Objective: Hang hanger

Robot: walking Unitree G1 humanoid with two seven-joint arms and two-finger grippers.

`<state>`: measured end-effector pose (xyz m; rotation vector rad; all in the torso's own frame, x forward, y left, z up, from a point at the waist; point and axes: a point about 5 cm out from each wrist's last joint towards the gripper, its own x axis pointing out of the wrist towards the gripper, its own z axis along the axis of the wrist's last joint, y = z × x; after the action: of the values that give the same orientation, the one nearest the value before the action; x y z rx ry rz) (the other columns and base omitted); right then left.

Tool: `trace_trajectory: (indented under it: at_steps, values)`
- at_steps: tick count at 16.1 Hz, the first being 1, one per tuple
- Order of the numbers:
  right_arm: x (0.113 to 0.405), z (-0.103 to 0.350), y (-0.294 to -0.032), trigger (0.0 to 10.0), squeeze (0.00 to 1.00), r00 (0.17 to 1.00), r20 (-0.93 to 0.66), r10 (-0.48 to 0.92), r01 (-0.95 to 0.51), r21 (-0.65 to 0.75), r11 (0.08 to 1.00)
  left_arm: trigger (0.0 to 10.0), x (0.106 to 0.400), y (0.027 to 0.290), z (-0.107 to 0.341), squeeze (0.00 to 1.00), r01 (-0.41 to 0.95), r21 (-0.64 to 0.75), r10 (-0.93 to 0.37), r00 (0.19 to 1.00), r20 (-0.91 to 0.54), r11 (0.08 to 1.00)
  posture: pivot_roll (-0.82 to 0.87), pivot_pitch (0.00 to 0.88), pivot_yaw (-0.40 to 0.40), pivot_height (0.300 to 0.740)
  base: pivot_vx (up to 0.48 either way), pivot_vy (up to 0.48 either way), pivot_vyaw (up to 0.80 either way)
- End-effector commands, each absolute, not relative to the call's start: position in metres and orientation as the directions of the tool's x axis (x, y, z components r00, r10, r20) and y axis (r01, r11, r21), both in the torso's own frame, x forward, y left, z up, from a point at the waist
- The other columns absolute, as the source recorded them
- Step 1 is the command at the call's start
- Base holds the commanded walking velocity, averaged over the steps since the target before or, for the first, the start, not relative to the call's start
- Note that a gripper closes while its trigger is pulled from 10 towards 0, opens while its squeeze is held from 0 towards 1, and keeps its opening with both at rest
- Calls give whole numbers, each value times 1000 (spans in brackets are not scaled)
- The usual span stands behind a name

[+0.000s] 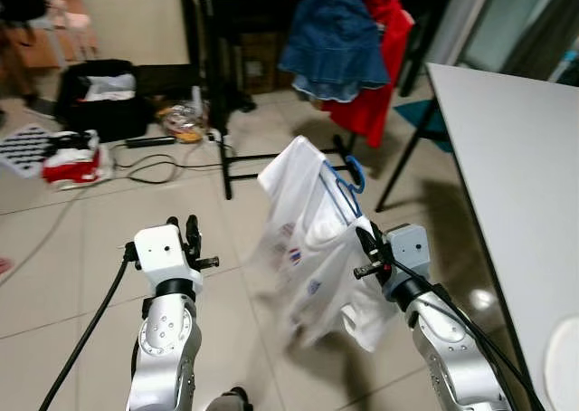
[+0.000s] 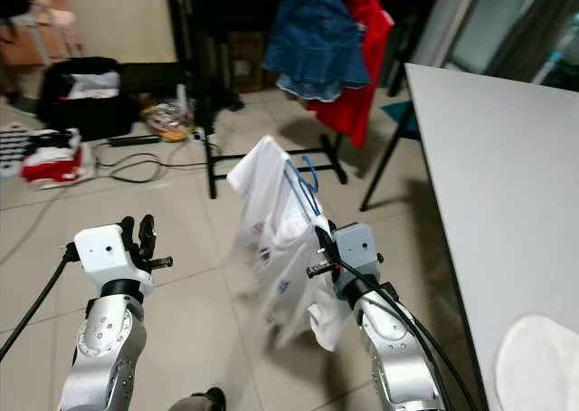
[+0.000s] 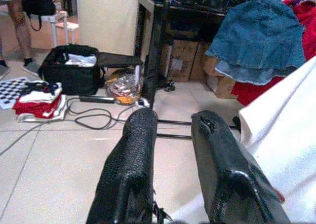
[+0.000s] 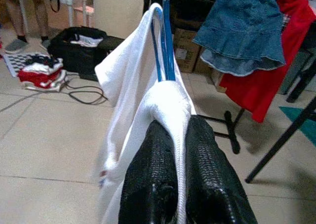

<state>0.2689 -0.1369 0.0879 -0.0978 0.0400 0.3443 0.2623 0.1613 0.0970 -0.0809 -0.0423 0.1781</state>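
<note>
A robot looks down over a tiled floor (image 1: 81,239), both silver arms raised in front of it. The right gripper (image 1: 364,241) has its jaws clamped shut on a fold of a white shirt (image 1: 303,221), which drapes over a blue hanger (image 1: 346,177) whose hook rises at about 12 o'clock above the grip. The left gripper (image 1: 181,232) sits at 9 o'clock from the shirt, apart from it, its jaws parted a little and holding nothing. At 3 o'clock the long edge of a white surface (image 1: 507,157) runs close beside the right arm, leaving little room on that side; toward 9 o'clock the floor lies open. At 12 o'clock, beyond the shirt, stands a black clothes rack (image 1: 226,148) carrying a denim garment (image 1: 335,44) and a red garment (image 1: 380,76). A black suitcase (image 1: 99,99), a folded red and white pile (image 1: 72,157) and loose black cables (image 1: 154,167) lie at 10 o'clock. The right wrist view shows the fabric pinched tight between the black fingers (image 4: 153,184) with the blue wire above. The left wrist view shows a person's legs (image 3: 17,31) near the suitcase.
</note>
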Motion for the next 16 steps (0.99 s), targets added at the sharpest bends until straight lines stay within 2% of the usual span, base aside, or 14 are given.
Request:
trace_trajectory:
  at_steps: [1, 11, 16]
  values:
    - [274, 97, -140, 10000, 0, 940, -29, 340, -341, -102, 935, 10000, 260, 157, 94, 0, -184, -90, 187, 982, 29, 979, 126, 105, -81, 740, 0, 0, 0]
    - [271, 88, -132, 10000, 0, 909, -66, 412, -417, -128, 900, 10000, 266, 146, 97, 0, -143, -87, 149, 987, 61, 986, 125, 84, -70, 740, 0, 0, 0]
    - [275, 84, -130, 10000, 0, 917, -89, 388, -398, -157, 904, 10000, 272, 146, 97, 0, -120, -85, 126, 990, 63, 989, 119, 70, -56, 740, 0, 0, 741]
